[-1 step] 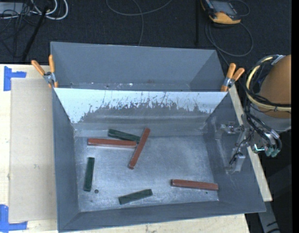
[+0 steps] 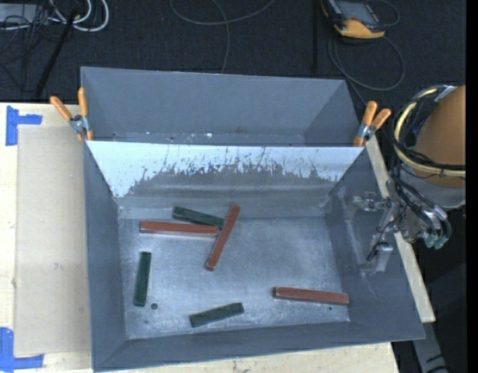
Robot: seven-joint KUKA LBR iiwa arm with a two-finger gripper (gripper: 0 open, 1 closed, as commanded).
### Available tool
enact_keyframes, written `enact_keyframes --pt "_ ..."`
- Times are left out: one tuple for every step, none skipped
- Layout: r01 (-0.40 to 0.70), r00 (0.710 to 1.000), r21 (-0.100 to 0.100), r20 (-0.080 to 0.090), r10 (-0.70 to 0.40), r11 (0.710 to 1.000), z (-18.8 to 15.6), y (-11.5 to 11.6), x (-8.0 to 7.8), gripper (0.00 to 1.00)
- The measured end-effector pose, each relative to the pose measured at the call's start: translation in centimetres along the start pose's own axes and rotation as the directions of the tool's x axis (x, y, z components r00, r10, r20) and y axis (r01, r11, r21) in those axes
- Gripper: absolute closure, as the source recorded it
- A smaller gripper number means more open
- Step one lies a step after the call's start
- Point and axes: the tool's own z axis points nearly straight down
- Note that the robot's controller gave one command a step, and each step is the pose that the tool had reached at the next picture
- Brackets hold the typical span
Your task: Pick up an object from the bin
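My gripper [image 2: 378,249] hangs over the bin's right wall, above the floor and holding nothing that I can see. Nearest to it, a red-brown flat stick [image 2: 311,295] lies on the bin floor at the front right, down and to the left of the gripper. A dark green stick [image 2: 216,315] lies further left along the front edge.
Near the back left of the floor, two red-brown sticks [image 2: 179,228] [image 2: 222,237] and a dark green one [image 2: 197,217] lie crossed in a small cluster. Another dark green stick [image 2: 142,278] lies by the left wall. The arm comes in from the right.
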Motion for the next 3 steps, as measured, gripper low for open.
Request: enact_keyframes --pt "0.059 0.998 0.001 0.005 -0.059 0.998 5.8 0.8 -0.2 0.0" --pt "0.232 0.973 -0.005 -0.01 -0.232 0.973 4.0 0.8 -0.2 0.0" --pt "0.517 0.856 0.005 0.007 -0.517 0.856 1.8 2.6 -0.6 0.0"
